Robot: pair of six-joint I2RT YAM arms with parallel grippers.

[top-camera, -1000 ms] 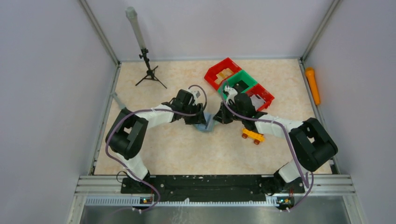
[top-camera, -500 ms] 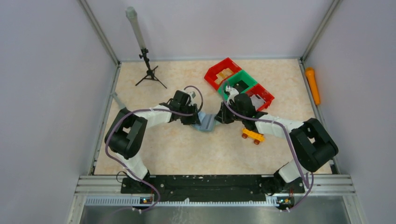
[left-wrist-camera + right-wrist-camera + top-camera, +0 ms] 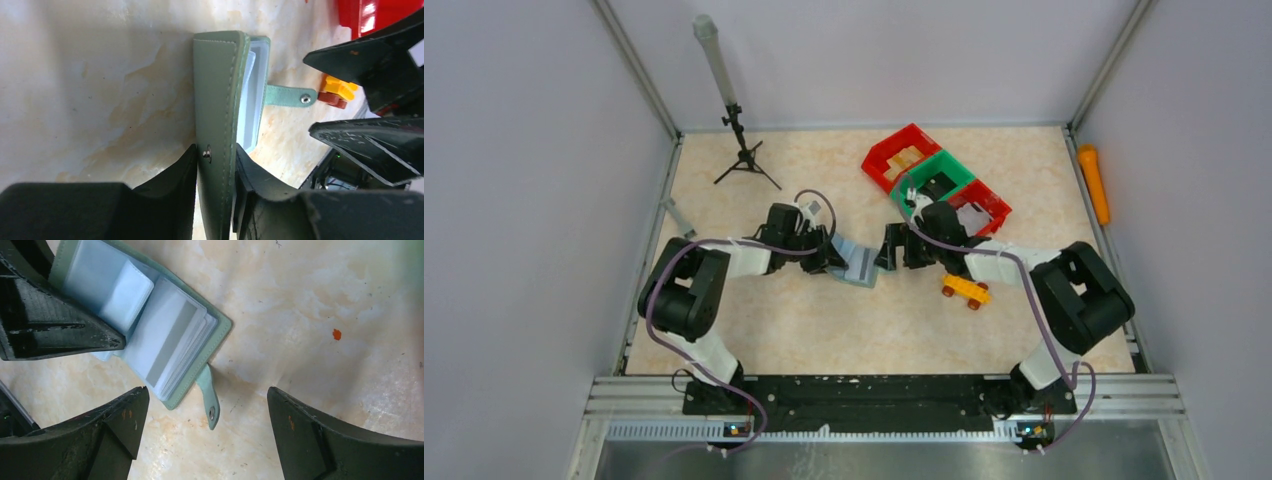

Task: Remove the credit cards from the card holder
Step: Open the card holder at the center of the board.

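Observation:
The grey-green card holder (image 3: 857, 263) lies open on the table between my two grippers. My left gripper (image 3: 215, 155) is shut on one cover of the card holder (image 3: 217, 90), which stands on edge between its fingers. The snap tab (image 3: 290, 95) sticks out on the far side. In the right wrist view the card holder (image 3: 220, 327) shows its clear sleeves, and a pale card with a grey band (image 3: 167, 347) sits in the top sleeve. My right gripper (image 3: 207, 392) is open, its fingers on either side of the tab and apart from it. No other credit cards show.
Red and green bins (image 3: 939, 178) stand behind the right gripper (image 3: 886, 248). A yellow toy car (image 3: 965, 291) lies just on the near side of the right forearm. A small tripod (image 3: 744, 155) stands at the back left, and an orange object (image 3: 1092, 183) lies along the right wall.
My right gripper has opened and let go of the card holder. My left gripper has closed on the cover and drawn the holder a little to the left.

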